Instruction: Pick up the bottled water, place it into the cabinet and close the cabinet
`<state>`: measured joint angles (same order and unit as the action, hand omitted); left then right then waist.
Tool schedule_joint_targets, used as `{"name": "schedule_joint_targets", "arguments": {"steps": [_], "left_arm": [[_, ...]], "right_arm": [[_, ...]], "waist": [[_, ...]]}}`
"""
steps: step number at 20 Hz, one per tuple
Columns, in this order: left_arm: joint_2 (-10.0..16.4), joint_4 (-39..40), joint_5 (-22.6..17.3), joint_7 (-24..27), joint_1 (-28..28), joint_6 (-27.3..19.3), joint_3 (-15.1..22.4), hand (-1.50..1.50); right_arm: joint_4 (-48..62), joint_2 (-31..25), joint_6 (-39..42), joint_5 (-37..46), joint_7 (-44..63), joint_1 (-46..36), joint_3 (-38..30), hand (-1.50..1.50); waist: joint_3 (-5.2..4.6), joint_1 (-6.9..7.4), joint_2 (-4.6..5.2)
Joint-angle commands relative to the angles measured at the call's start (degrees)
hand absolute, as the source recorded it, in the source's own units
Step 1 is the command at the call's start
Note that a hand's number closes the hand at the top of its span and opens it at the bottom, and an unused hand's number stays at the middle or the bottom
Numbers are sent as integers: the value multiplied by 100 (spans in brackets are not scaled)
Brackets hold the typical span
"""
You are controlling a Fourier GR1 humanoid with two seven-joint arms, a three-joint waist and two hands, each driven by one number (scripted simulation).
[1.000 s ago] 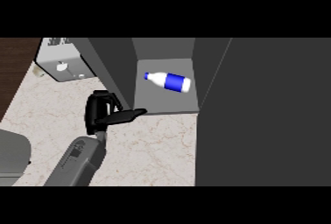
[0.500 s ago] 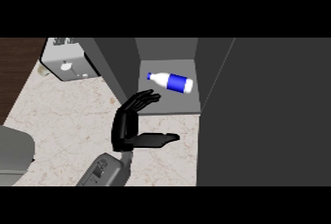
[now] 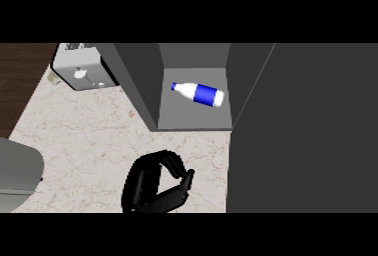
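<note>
Only one hand is seen: the left hand (image 3: pixel 159 192), low in the head view, over the marbled counter (image 3: pixel 88 135). Its forearm is cut off by the lower edge. The fingers (image 3: pixel 151 165) are arched up and curled over toward the thumb (image 3: pixel 187 179), which is set on the hand's right side. Nothing is held between them and nothing is touched, so the hand is closed on air. The right hand is not seen.

The bottled water (image 3: pixel 198 94) is found ahead of the hand and slightly to its right, well apart from it. It is laid on its side on the pale grey floor inside the cabinet (image 3: pixel 192 119). The blue cap is pointed away from the hand and to the left. The white base is pointed toward the hand's right. A blue label is wrapped round the middle. The bottle is kept clear of both side walls.

The cabinet is seen open at the front, with the dark left wall (image 3: pixel 136 85) ahead of the hand. A large dark panel (image 3: pixel 303 130) is seen just right of the hand and runs forward along the compartment's right side. Whether it is the cabinet's door cannot be told.

Ahead and to the left of the hand, well apart, a white boxy appliance (image 3: pixel 81 75) is stood on the counter. A grey object (image 3: pixel 18 170) is cut by the edge to the hand's left. A dark wood strip (image 3: pixel 22 75) is seen beyond it.
</note>
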<state>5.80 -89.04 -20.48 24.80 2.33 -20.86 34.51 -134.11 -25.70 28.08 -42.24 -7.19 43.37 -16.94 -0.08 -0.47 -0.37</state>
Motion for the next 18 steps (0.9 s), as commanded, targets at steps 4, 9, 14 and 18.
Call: {"name": "schedule_joint_targets", "arguments": {"steps": [4,9,14,18], "left_arm": [[832,-807,-53,170,-949,397,-64,150],[1516,-1240,-399,-22,-1088,776,-654,150],[1955,-1631,-679,67,-1475,1080,-1043,150],[2261,-1755,-1252,187,-1652,1595,-1558,-150]], "right_arm": [[-1200,101,484,121,229,794,-45,150],[-1283,-287,931,437,381,667,295,150],[-1522,-184,1060,663,357,475,694,150],[-1766,-108,1045,697,270,490,744,150]], "waist": [[0,-54,-15],[-7,-11,-17],[-11,24,-21],[-29,-49,-28]]}}
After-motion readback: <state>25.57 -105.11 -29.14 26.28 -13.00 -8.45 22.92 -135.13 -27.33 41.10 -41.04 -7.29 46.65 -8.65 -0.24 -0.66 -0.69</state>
